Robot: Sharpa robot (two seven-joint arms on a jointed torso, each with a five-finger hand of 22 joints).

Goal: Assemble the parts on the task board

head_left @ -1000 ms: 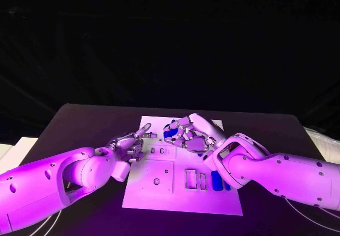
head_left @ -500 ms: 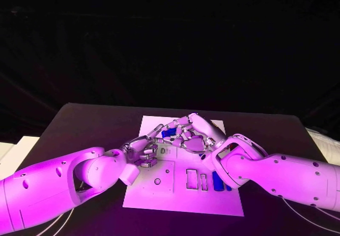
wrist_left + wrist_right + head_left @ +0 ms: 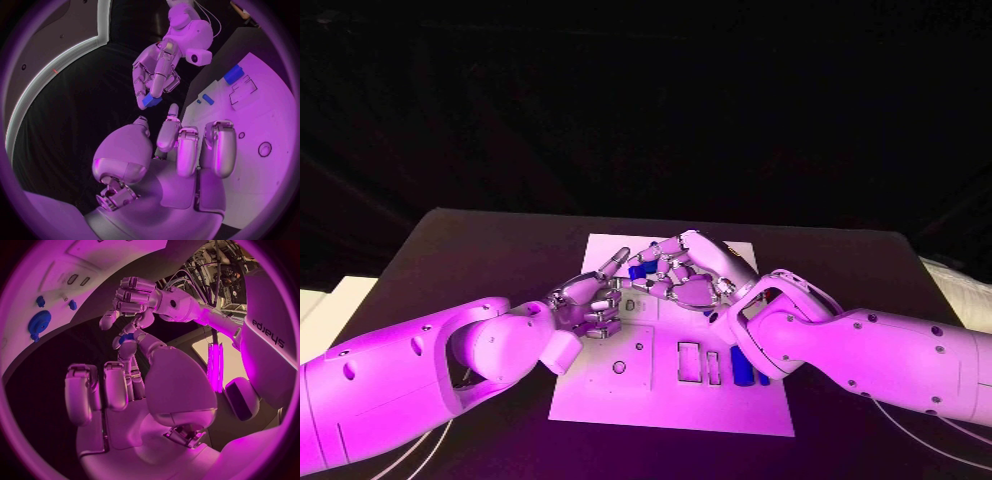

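The white task board [image 3: 610, 395] lies in the middle of the black table. My right hand [image 3: 689, 272] hovers over the board's far part and pinches a small blue part [image 3: 643, 270] at its fingertips; that part [image 3: 150, 101] also shows in the left wrist view, under the right hand [image 3: 156, 72]. My left hand [image 3: 589, 300] is above the board's left half, most fingers curled in and one stretched toward the pinched part, close to it but apart. It holds nothing. In the right wrist view the left hand [image 3: 134, 297] hangs just beyond the blue part [image 3: 127, 338].
Narrow blue parts [image 3: 743, 367] lie beside empty slots near the board's near right side. More blue parts [image 3: 234, 74] and a round one [image 3: 39, 322] lie elsewhere on the board. Bare black table [image 3: 473, 250] surrounds the board.
My left hand has moved right and farther over the board, its stretched finger now close to the blue part. The right hand has stayed almost still with the part.
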